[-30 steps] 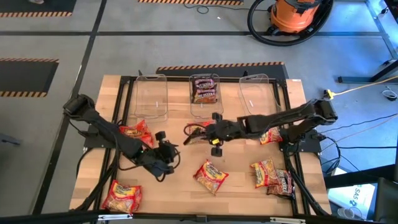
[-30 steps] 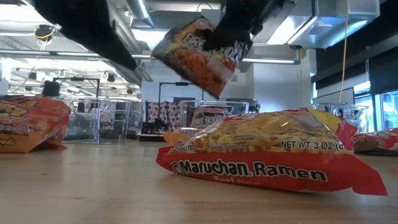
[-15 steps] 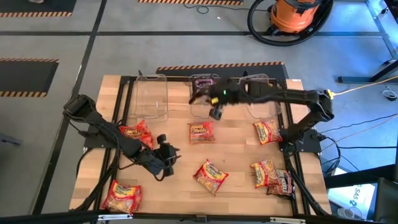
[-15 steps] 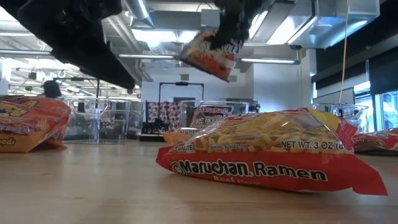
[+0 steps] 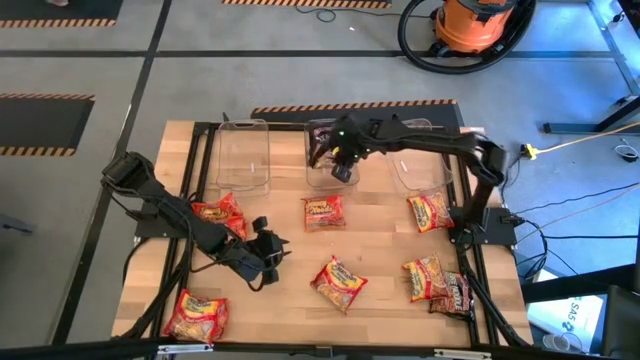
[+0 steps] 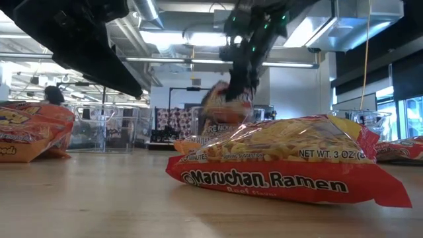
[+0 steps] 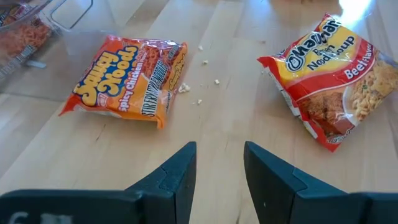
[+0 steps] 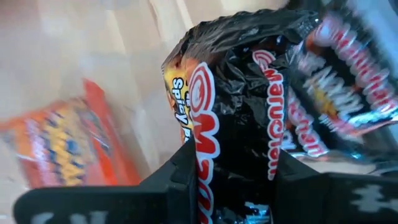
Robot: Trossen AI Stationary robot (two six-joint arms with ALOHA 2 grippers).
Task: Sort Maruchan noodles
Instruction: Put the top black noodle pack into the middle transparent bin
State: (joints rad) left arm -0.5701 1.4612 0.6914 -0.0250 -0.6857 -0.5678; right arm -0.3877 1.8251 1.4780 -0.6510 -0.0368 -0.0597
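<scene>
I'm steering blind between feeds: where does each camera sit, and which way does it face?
High: overhead, straight down; both arms, right gripper over middle bin.
Low: tabletop level, facing the room; red packet nearest.
Left wrist: past open left gripper at orange packet.
Right wrist: black packet clamped.
Shared: low also shows that held packet.

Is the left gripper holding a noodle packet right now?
No, the left gripper has its fingers apart with only bare wood between them, and the two packets ahead, an orange packet and a red beef packet, lie untouched.
</scene>
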